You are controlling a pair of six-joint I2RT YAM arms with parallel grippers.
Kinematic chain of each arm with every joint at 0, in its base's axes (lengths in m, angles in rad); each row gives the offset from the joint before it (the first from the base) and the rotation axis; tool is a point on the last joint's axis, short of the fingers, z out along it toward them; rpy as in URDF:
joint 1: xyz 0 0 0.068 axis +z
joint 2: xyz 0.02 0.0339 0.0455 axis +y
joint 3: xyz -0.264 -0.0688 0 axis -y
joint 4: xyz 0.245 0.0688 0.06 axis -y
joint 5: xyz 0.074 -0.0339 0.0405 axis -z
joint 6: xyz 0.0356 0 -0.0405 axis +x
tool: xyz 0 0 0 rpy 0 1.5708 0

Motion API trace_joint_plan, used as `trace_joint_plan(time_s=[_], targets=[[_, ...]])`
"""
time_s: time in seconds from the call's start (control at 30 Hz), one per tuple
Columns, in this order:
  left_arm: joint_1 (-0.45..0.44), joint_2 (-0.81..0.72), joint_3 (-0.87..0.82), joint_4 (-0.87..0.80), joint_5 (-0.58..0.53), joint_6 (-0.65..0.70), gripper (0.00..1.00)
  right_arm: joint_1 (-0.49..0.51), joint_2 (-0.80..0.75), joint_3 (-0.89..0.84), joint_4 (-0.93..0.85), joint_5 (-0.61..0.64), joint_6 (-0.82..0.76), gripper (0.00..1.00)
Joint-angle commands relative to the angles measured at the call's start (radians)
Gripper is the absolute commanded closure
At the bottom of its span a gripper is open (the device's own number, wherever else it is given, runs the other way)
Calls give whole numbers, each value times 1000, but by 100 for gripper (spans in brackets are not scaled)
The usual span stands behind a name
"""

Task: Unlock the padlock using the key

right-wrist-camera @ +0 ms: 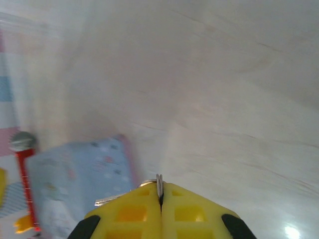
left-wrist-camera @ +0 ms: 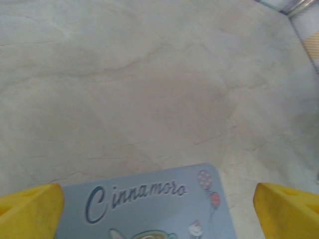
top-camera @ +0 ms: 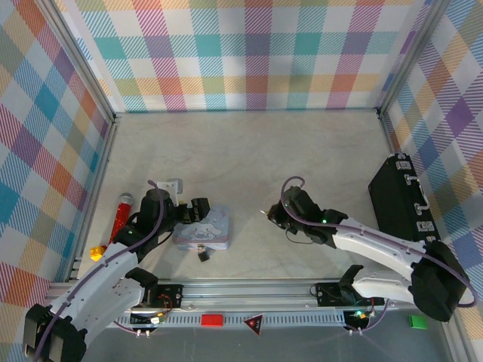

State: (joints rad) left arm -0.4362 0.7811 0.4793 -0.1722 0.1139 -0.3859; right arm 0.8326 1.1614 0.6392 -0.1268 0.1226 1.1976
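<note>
The red microphone point(top-camera: 121, 214) lay by the left wall, outboard of the left tool point(top-camera: 192, 219). That tool's yellow fingers point(left-wrist-camera: 30, 211) stood wide apart, gripping nothing, with a corner of the pastel tin point(left-wrist-camera: 149, 209) lying between them. The padlock point(top-camera: 204, 257) sat on the worktop point(top-camera: 241, 151) just beside the tin's near edge, on the near side of the left tool. It was too small to tell which way its shackle pointed.

Bare worktop stretched between the two tools and far ahead of both.

The right tool point(right-wrist-camera: 160, 205) was pressed together on the key point(right-wrist-camera: 158, 183). Its ring stood upright at the fingertips and its blade ran sideways to their left, toward the tin.

A black case point(top-camera: 400, 200) lay well to the right of that tool, along the right wall. The worktop was pale and marbled, fenced by plaid walls on three sides.
</note>
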Motion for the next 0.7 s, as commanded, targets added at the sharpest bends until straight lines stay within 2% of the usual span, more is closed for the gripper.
trace_joint_plan(time_s=[0.0, 0.1, 0.37, 0.67], targets=[[-19, 6, 46, 61, 72, -33, 5, 5, 78, 37, 221, -55, 50, 100], [-52, 27, 49, 87, 63, -46, 9, 7, 137, 63, 272, -87, 77, 100], [-141, 126, 54, 246, 125, -76, 17, 27, 242, 51, 480, -169, 198, 100], [-167, 211, 79, 306, 152, -76, 33, 45, 300, 52, 599, -228, 234, 100]])
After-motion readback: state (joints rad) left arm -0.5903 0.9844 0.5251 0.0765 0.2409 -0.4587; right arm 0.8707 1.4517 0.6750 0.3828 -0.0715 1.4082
